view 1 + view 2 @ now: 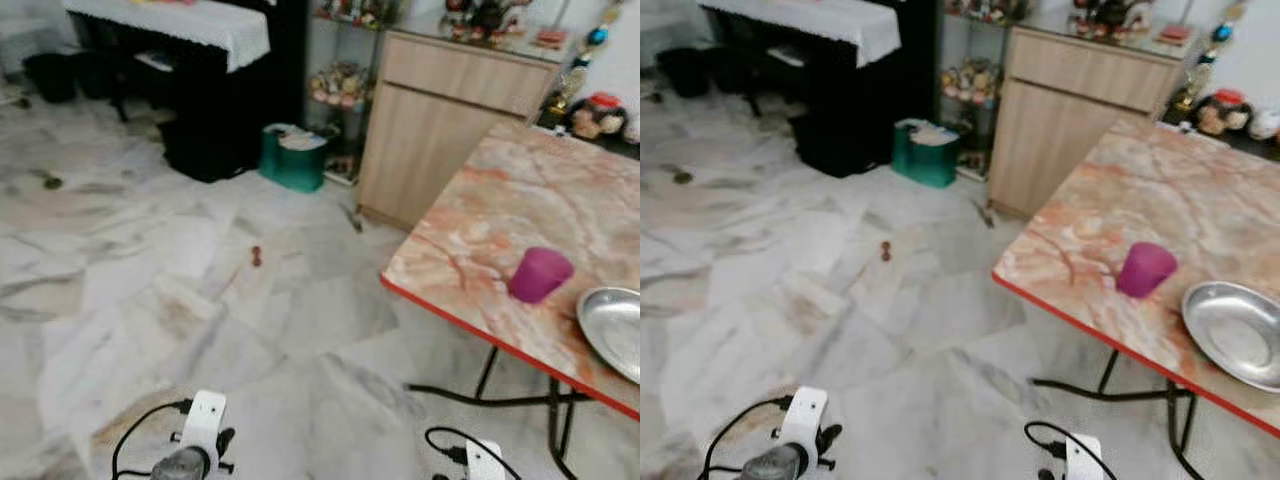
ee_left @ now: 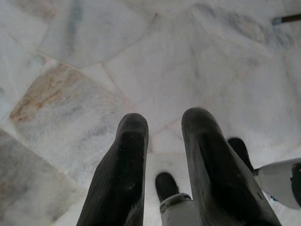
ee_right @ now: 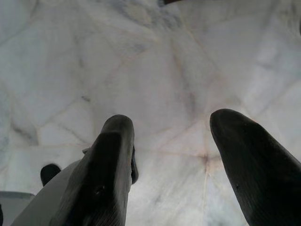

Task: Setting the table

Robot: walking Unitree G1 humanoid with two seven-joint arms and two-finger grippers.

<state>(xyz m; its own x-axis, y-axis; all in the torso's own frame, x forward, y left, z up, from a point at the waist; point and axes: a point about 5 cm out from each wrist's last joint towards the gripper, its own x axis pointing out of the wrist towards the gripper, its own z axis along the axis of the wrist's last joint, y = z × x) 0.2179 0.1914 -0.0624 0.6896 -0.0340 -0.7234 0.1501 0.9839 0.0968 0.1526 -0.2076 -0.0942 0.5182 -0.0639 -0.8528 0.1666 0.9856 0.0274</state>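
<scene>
Nearest the head cam, at 7 and 5 o'clock, both arms hang idle over the marble floor (image 1: 150, 300). Left gripper (image 2: 162, 127) points at bare tiles, fingers a small gap apart, released, nothing btwn them. Right gripper (image 3: 171, 125) likewise aims at the floor, fingers spread wide, empty.

The table (image 1: 520, 190), marble-look top w/ red edge, sits at 2–3 o'clock. On it a purple cup (image 1: 540, 274) stands near the front edge, w/ a steel plate (image 1: 612, 325) just beside it toward 4 o'clock, apart from it as far as can be seen.

Judged step: approach the table. The robot would do best to turn toward 2 o'clock and stop square to the red edge, keeping its feet off the black table legs (image 1: 487, 372). Arms should rise only once close. The wooden cabinet (image 1: 450, 110) stands at 1 o'clock; green bin (image 1: 295, 155) at 12.
</scene>
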